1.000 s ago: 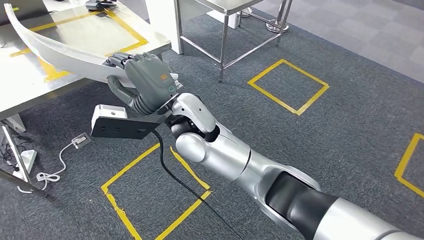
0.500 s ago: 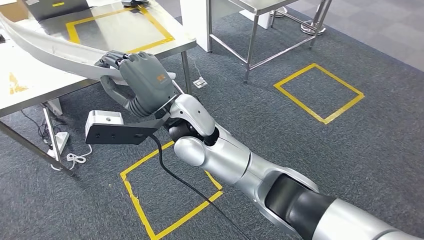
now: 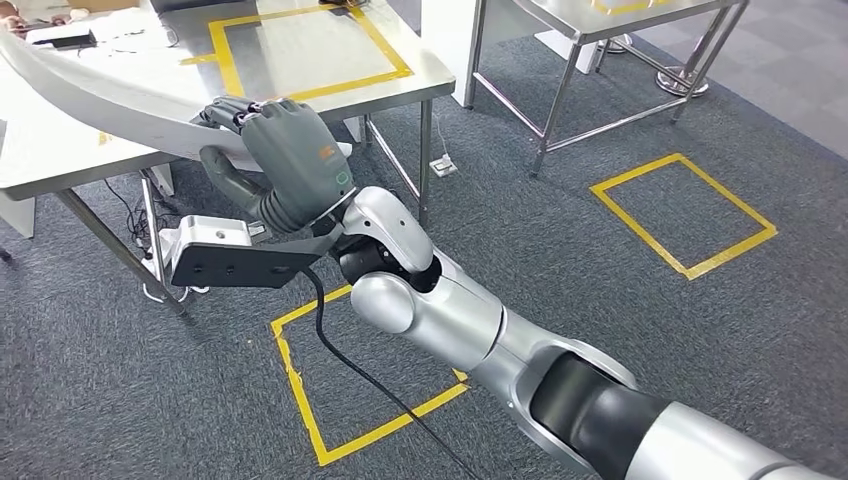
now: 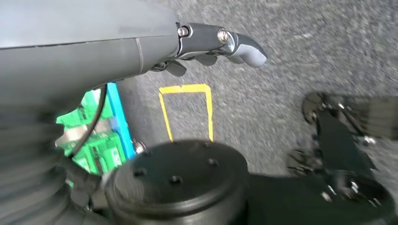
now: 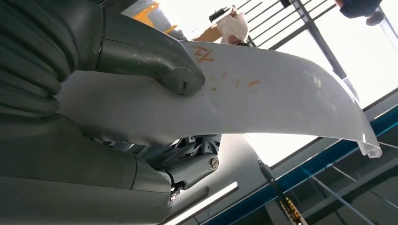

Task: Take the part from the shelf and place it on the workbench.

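right hand [image 3: 290, 160] clamped near one end of long curved pale-grey sheet-metal part [image 3: 90, 95], held out over steel workbench with yellow tape square [image 3: 330, 95], not set down. left hand [image 4: 220, 42] hanging empty, fingers loosely apart. risk: end-heavy part twisting in grip, or clipping items on bench.

A long, curved, pale grey part [image 3: 100, 100], tapering and slightly bowed, is held at one end in the right hand [image 3: 285, 160]. It is carried above the workbench [image 3: 420, 75], extending over the near edge toward the far left corner, not resting on it.
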Robot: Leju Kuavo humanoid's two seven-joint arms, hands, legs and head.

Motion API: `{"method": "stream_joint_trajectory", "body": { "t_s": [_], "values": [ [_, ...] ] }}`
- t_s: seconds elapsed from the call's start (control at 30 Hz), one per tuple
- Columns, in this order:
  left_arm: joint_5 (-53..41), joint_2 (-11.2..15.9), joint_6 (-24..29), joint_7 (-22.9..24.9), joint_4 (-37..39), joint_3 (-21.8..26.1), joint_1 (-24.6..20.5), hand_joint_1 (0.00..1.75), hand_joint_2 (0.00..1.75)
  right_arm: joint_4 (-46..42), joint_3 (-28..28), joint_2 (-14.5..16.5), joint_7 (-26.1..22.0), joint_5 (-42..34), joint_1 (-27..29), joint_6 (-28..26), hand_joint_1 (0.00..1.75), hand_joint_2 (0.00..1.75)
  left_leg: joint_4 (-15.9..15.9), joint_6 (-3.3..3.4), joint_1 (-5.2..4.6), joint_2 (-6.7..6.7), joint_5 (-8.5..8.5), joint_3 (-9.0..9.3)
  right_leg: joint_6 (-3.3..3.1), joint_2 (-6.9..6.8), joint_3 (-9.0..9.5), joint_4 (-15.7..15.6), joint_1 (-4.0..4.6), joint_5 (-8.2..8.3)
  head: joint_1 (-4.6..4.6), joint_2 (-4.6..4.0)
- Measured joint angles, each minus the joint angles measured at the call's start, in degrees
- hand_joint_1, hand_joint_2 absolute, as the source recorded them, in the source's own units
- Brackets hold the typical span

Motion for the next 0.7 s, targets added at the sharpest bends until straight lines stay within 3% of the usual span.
{"method": "stream_joint_trajectory", "body": {
  "t_s": [0.03,0.07,0.13,0.2,0.27,0.37,0.43,0.5,0.53,0.57,0.6,0.67,0.7],
  "values": [
    [0.04,-0.03,-0.01,-0.10,0.00,0.00,0.00,0.00,1.75,0.00,-0.15,0.00,0.00,0.20,0.33,0.00,1.75,1.75,0.06,0.01,0.01,-0.29,0.00,-0.03,0.02,0.10,-1.14,2.18,-0.04,-0.32,0.00,0.00],
    [0.05,-0.03,-0.01,-0.20,0.00,0.01,0.02,0.00,1.75,0.00,-0.27,0.01,-0.02,0.40,0.58,0.00,1.75,1.75,0.14,0.00,0.02,-0.58,0.00,-0.03,-0.03,0.11,-1.25,2.16,-0.09,0.49,-0.01,0.00],
    [0.04,-0.05,-0.01,-0.40,-0.01,0.02,0.00,0.00,1.75,-0.07,-0.67,0.04,-0.10,0.79,0.73,0.00,1.75,1.75,0.35,-0.12,0.09,-1.14,-0.05,-0.01,-0.21,0.21,1.61,-4.19,-0.22,4.53,0.00,-0.01],
    [0.03,-0.07,0.01,-0.55,-0.03,0.02,-0.04,0.00,1.75,-0.21,-1.16,0.17,-0.26,1.13,0.69,0.01,1.75,1.75,0.56,-0.64,0.00,-1.64,-0.06,-0.17,-0.45,0.65,4.86,-11.26,-0.17,7.08,-0.02,-0.01],
    [-0.02,-0.06,0.02,-0.60,-0.04,0.02,-0.01,0.00,1.75,-0.28,-1.46,0.34,-0.36,1.36,0.71,0.04,1.75,1.75,0.47,-1.43,-0.09,-1.92,0.10,-0.37,-0.86,0.96,5.65,-13.46,0.05,7.17,-0.04,0.00],
    [-0.20,-0.02,0.02,-0.65,-0.04,0.02,0.06,0.00,1.75,-0.37,-1.66,0.68,-0.42,1.59,0.68,0.13,1.75,1.75,0.78,-2.53,0.14,-1.74,-0.28,-0.69,-2.13,0.76,5.93,-14.02,0.04,7.57,-0.10,-0.01],
    [-0.26,0.02,0.02,-0.72,-0.04,0.02,0.04,0.00,1.75,-0.45,-1.79,1.00,-0.49,1.78,0.64,0.22,1.75,1.75,5.06,-2.93,0.18,-1.30,-2.74,-2.70,-2.84,0.53,6.20,-14.38,-0.07,7.76,-0.22,-0.01],
    [-0.27,0.02,0.02,-0.74,-0.04,0.02,0.05,0.00,1.75,-0.46,-1.88,1.13,-0.51,1.88,0.79,0.31,1.75,1.75,12.58,-3.14,0.16,-1.08,-6.03,-6.27,-3.18,0.37,6.23,-14.36,0.13,7.64,-0.27,-0.01],
    [-0.27,0.03,0.02,-0.74,-0.04,0.02,0.08,0.00,1.75,-0.46,-1.90,1.14,-0.51,1.89,0.93,0.34,1.75,1.75,15.29,-3.14,0.15,-1.05,-6.73,-7.60,-3.29,0.31,6.27,-14.33,0.28,7.56,-0.26,-0.01],
    [-0.27,0.04,0.02,-0.74,-0.04,0.02,0.11,0.00,1.75,-0.46,-1.91,1.14,-0.51,1.89,1.06,0.36,1.75,1.75,16.05,-3.04,0.13,-1.04,-6.36,-8.01,-3.36,0.28,6.36,-14.28,0.43,7.45,-0.26,-0.01],
    [-0.27,0.07,0.02,-0.74,-0.04,0.02,0.12,0.00,1.75,-0.46,-1.92,1.14,-0.51,1.90,1.14,0.37,1.75,1.75,14.51,-2.84,0.09,-1.01,-4.96,-7.27,-3.39,0.28,6.51,-14.23,0.56,7.31,-0.26,-0.01],
    [-0.28,0.19,0.02,-0.73,-0.04,0.02,0.12,0.00,1.75,-0.46,-1.98,1.23,-0.52,1.91,1.17,0.38,1.75,1.75,7.05,-2.09,-0.20,-0.76,-1.37,-3.47,-3.23,0.26,7.00,-14.17,0.77,6.91,-0.25,0.00],
    [-0.29,0.25,0.02,-0.73,-0.04,0.02,0.08,0.00,1.75,-0.46,-2.01,1.28,-0.52,1.92,1.15,0.39,1.75,1.75,3.61,-1.69,-0.43,-0.61,-0.42,-1.65,-3.03,0.26,7.16,-14.14,0.85,6.71,-0.28,0.00]
  ]
}}
